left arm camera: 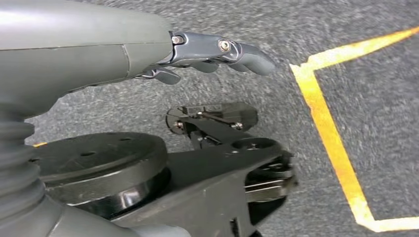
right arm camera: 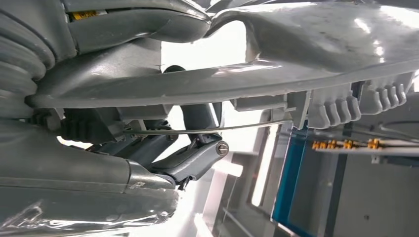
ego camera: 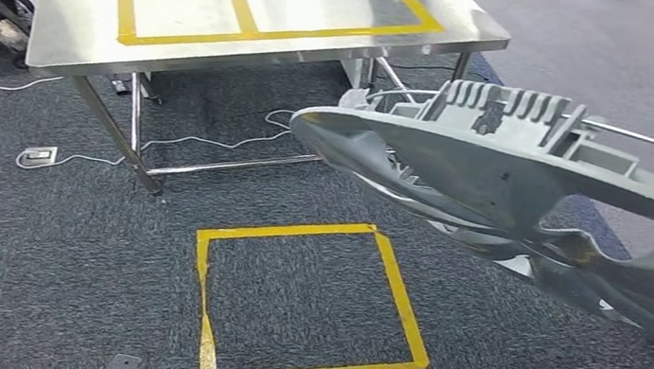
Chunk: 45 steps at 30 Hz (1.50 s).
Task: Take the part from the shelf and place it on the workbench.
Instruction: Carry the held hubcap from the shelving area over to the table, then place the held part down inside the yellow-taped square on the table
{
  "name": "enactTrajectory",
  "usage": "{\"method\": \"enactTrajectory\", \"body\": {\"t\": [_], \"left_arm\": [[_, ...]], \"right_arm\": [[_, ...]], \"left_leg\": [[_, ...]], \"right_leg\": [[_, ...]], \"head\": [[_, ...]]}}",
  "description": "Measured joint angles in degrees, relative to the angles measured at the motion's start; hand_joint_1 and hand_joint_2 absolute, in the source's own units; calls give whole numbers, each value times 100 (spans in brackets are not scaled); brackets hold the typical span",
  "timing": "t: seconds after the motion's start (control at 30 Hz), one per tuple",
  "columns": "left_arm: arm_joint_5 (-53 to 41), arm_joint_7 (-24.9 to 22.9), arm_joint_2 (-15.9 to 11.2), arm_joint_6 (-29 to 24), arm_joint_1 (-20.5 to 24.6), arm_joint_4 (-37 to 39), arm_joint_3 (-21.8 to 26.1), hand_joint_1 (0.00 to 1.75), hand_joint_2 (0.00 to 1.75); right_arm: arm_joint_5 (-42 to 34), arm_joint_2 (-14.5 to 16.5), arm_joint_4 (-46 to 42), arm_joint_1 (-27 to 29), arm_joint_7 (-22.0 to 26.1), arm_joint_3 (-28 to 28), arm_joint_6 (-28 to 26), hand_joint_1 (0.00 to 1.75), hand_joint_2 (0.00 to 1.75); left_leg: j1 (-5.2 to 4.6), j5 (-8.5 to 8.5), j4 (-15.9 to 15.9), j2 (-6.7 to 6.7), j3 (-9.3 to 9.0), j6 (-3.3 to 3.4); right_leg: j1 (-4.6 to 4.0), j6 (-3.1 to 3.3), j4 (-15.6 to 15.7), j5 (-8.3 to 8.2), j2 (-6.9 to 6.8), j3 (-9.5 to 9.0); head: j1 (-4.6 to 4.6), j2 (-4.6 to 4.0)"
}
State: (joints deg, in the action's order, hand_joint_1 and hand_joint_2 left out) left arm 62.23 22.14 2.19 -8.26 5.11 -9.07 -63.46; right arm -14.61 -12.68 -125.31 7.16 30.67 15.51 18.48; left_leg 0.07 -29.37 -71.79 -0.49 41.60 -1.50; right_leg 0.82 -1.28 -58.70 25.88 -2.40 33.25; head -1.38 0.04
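Right hand (right arm camera: 163,158) grips the grey part (ego camera: 497,169) from beneath, its long axis pointing toward the workbench (ego camera: 88,10) ahead-left (well apart); left hand (left arm camera: 212,54) hangs empty, fingers loosely extended over carpet.

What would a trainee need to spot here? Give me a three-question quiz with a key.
1. True or false: the grey moulded part already lies on the steel workbench.
2. Which hand grips the part? A) left B) right
3. Fill in: the yellow tape square on the carpet is marked ____ the workbench, on the robot's side.

Key:
1. False; it is held in the air, away from the workbench.
2. B; the right hand grips it, while the left hand hangs above the carpet holding nothing.
3. in front of
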Motion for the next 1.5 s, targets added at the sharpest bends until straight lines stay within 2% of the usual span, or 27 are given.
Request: {"method": "enactTrajectory", "body": {"t": [0.03,0.07,0.13,0.17,0.23,0.27,0.3,0.37,0.4,0.43,0.47,0.5,0.57,0.6,0.63,0.67,0.7,0.77,0.83,0.9,0.93,1.03,1.07,1.5], "left_arm": [[0,-1,-1,-4,-1,0,-1,0,175],[0,-6,-3,-10,3,0,-2,0,175],[-15,-40,-7,-47,25,0,-15,0,175],[-33,-66,-8,-78,31,0,-30,0,175],[-73,-107,-7,-139,22,0,-72,0,175],[-82,-121,-8,-167,16,0,-92,0,175],[-86,-131,-11,-187,16,0,-109,0,175],[-89,-143,-9,-216,32,0,-132,0,175],[-93,-146,-5,-219,38,0,-141,0,175],[-97,-149,0,-220,41,0,-151,0,175],[-100,-150,2,-221,41,0,-159,0,175],[-100,-144,3,-224,42,0,-167,0,175],[-85,-121,1,-230,48,0,-172,0,175],[-75,-106,-4,-232,53,1,-172,0,175],[-66,-96,-11,-231,58,1,-172,0,175],[-60,-88,-21,-228,60,2,-172,0,175],[-57,-85,-30,-229,61,2,-172,0,175],[-49,-74,-41,-233,61,2,-172,0,175],[-38,-59,-44,-232,71,2,-172,0,175],[-18,-52,-42,-185,79,2,-172,0,175],[-6,-48,-41,-138,80,2,-172,0,175],[20,22,-39,8,70,2,-173,0,175],[32,53,-38,46,63,2,-174,0,175],[126,168,-44,267,-11,2,-173,0,175]], "right_arm": [[-3,0,0,-2,-1,1,10,175,175],[-7,0,0,-4,-2,2,21,175,175],[-18,1,0,-6,-6,13,40,175,175],[-26,2,0,-8,-10,22,46,175,175],[-46,2,0,-16,-15,42,57,175,175],[-56,2,0,-18,-15,55,62,175,175],[-69,2,0,-18,-12,74,69,175,175],[-92,5,0,-15,5,118,80,175,175],[-102,8,0,-14,22,134,86,175,175],[-111,14,0,-15,41,143,92,175,175],[-119,20,0,-17,61,145,99,175,175],[-125,30,0,-21,78,146,107,175,175],[-129,49,1,-29,97,149,117,175,175],[-129,62,0,-36,103,149,123,175,175],[-128,74,0,-40,109,150,127,175,175],[-128,90,-1,-43,114,151,131,175,175],[-128,105,-1,-45,120,152,134,175,175],[-124,134,-1,-45,127,155,138,175,175],[-107,158,-1,-51,132,166,141,175,175],[-78,173,-2,-57,135,180,138,175,175],[-64,178,-2,-60,137,185,132,175,175],[-17,193,-1,-71,146,191,75,175,175],[7,197,-1,-74,152,194,45,175,175],[214,198,5,-137,102,297,-141,175,175]], "left_leg": [[-10,180,335,55,-188,25],[-34,335,732,183,-410,59],[-80,482,1289,379,-697,135],[-97,485,1392,410,-736,164],[-86,503,1432,289,-727,221],[-68,514,1445,233,-733,250],[-46,527,1459,180,-741,282],[-21,538,1467,91,-747,323],[-18,539,1467,47,-747,332],[-16,539,1466,9,-748,335],[-13,538,1465,-26,-754,333],[-5,534,1464,-57,-766,326],[11,513,1457,-108,-798,284],[6,499,1440,-129,-802,251],[-4,495,1430,-144,-795,218],[-22,499,1421,-151,-781,218],[-35,511,1414,-155,-765,252],[-45,545,1429,-153,-755,368],[-42,565,1451,-153,-758,421],[-30,576,1478,-152,-761,401],[-21,581,1492,-152,-762,352],[11,590,1524,-152,-761,130],[17,590,1528,-152,-760,92],[-12,593,1509,-152,-737,89]], "right_leg": [[-8,-4,0,3,-66,-8],[-24,-15,-3,11,-127,-17],[-63,-58,-12,32,-236,-28],[-80,-83,-9,40,-294,-36],[-81,-137,1,58,-384,-51],[-72,-170,-48,106,-325,-40],[-61,-200,-201,210,-202,21],[-39,-249,-875,558,105,322],[-33,-264,-1277,719,181,521],[-29,-277,-1572,801,210,680],[-24,-286,-1665,768,217,751],[-16,-294,-1508,617,217,701],[21,-328,-727,195,232,350],[37,-332,-354,58,260,162],[52,-319,-118,-7,285,44],[61,-303,-21,-13,310,0],[62,-273,1,-22,324,-4],[62,-257,2,-43,328,21],[44,-227,1,-43,332,29],[21,-186,-1,-39,330,34],[11,-167,-3,-39,328,38],[-9,-139,-9,-42,324,55],[-12,-136,-10,-45,323,58],[19,-146,-1,-66,316,57]], "head": [[0,-1],[-1,-1],[6,-1],[9,-1],[12,-1],[18,-1],[32,-1],[73,-1],[86,0],[92,0],[95,-1],[93,-1],[97,-1],[107,-1],[111,-1],[111,-1],[108,-2],[87,-1],[81,0],[82,-1],[83,-1],[85,-2],[85,-2],[87,-1]]}}
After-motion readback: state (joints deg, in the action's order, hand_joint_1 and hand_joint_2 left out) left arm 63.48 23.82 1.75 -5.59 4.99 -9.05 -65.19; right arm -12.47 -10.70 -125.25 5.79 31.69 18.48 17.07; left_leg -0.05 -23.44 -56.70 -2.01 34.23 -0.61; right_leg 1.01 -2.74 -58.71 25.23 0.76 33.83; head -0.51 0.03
